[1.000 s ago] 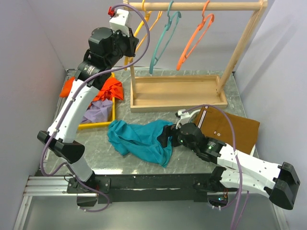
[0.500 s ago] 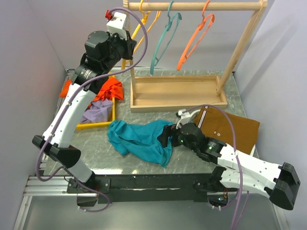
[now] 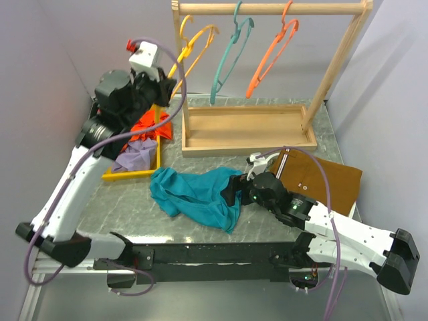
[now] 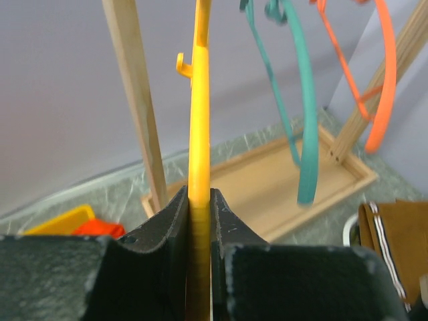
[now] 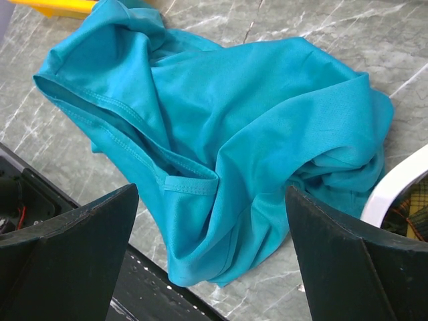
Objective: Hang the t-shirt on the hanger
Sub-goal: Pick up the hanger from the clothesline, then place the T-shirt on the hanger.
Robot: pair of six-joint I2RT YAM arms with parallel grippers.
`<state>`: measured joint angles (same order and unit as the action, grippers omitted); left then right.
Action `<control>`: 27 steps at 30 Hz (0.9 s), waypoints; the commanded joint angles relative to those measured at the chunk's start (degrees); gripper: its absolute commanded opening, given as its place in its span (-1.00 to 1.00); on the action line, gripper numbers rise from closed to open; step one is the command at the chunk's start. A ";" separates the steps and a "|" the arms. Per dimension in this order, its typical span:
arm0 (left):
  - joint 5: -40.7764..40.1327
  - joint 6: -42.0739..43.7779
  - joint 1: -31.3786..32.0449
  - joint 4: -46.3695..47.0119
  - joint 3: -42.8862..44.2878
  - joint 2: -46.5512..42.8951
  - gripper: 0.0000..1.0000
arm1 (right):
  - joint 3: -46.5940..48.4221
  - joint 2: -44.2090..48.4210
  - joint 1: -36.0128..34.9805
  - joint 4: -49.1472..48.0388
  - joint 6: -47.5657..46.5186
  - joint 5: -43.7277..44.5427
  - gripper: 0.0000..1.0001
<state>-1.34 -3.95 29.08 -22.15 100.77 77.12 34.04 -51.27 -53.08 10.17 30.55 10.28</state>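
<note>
top view: the left gripper (image 3: 168, 85) is clamping the hanger (image 3: 194, 44) at 11 o'clock, and the t-shirt (image 3: 197, 194) is lying crumpled near 6 o'clock, below the right gripper (image 3: 231, 191). left wrist: both fingers (image 4: 175, 224) are pinching the hanger's bar. right wrist: jaws are standing wide apart over the t-shirt.

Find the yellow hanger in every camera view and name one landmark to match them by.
Top external: yellow hanger at upper left, by the left end of the wooden rack, its lower end in the left claw.
Left wrist: upright at centre, pinched in the claw.
Right wrist: not in it.
Shared landmark: yellow tray; lower left in the left wrist view, top-left edge in the right wrist view.
</note>
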 commanded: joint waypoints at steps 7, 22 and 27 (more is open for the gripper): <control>5.20 2.18 0.10 -14.56 -16.48 -20.68 -0.98 | 0.76 1.96 0.43 3.80 2.76 1.49 0.90; 8.06 -0.17 0.10 -28.48 -30.45 -38.62 -0.98 | -1.61 -1.11 -6.85 3.45 7.77 -2.12 0.51; 9.52 -3.17 0.19 -25.40 -34.06 -41.35 -0.98 | -3.36 -5.59 -17.48 5.81 13.56 5.52 0.50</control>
<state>7.55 -4.25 29.08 -50.98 67.75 37.85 32.18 -54.06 -64.40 15.07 38.94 9.56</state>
